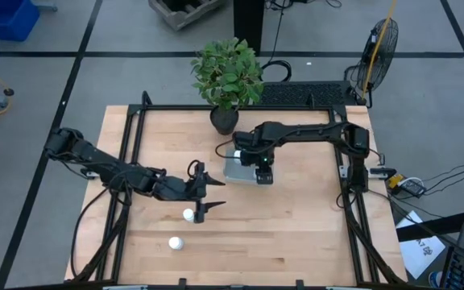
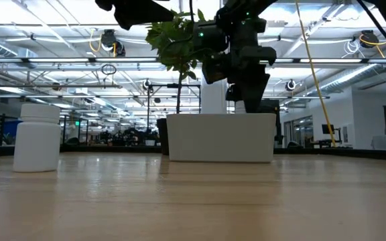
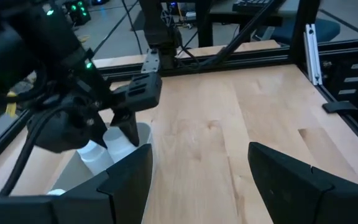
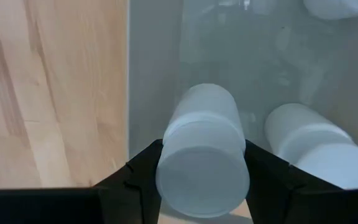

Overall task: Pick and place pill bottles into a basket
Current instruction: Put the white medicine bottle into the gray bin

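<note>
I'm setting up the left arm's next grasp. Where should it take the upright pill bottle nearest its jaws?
Probably from straight above, jaws across the round body just below the cap. The pill bottle stands upright on the table beside the open left gripper, with bare wood around it. The other loose bottle stands clear.

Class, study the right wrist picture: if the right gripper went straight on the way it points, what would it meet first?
The right gripper, shut on a pill bottle, points down into the basket. It would probably meet the basket floor first, beside the second bottle lying there; depth is unclear.
</note>
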Available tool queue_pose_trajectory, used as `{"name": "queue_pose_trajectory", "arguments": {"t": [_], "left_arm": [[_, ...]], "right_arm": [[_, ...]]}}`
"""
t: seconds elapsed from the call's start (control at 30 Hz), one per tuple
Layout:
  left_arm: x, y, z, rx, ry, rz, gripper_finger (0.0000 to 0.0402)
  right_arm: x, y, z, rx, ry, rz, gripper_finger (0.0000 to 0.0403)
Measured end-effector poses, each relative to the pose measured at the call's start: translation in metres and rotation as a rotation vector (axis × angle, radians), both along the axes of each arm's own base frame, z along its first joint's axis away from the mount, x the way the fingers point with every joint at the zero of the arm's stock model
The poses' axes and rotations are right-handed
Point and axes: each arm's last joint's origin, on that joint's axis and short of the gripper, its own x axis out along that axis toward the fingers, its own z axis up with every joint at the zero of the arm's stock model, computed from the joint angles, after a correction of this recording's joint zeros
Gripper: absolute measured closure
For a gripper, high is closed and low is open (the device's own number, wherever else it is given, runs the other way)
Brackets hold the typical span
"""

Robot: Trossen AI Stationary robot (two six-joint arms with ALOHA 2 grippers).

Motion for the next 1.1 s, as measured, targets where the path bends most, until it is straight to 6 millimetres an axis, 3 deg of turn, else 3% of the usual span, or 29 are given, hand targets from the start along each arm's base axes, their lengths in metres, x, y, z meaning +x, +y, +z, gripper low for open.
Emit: {"name": "queue_pose_trajectory", "arguments": {"t": [0.3, 0.5, 0.7, 0.97, 1.1], "left_arm": [[-0.001, -0.002, 0.0, 0.025, 0.001, -0.017, 0.0131], [-0.001, -0.002, 0.0, 0.022, 0.002, -0.015, 0.0131], [-0.001, -0.002, 0.0, 0.021, 0.002, -0.015, 0.0131], [-0.001, -0.002, 0.0, 0.02, 0.002, -0.014, 0.0131], [-0.001, -0.002, 0.0, 0.011, 0.0, -0.011, 0.0131]], "right_arm": [[0.005, -0.002, -0.014, -0.028, 0.022, 0.023, 0.024], [0.004, -0.002, -0.025, -0.032, 0.003, 0.047, 0.0199], [-0.002, -0.001, -0.034, -0.025, 0.027, 0.077, 0.0201], [-0.005, 0.0, -0.032, -0.029, 0.036, 0.093, 0.0202], [-0.01, -0.002, -0.018, -0.136, 0.028, 0.106, 0.02]]}}
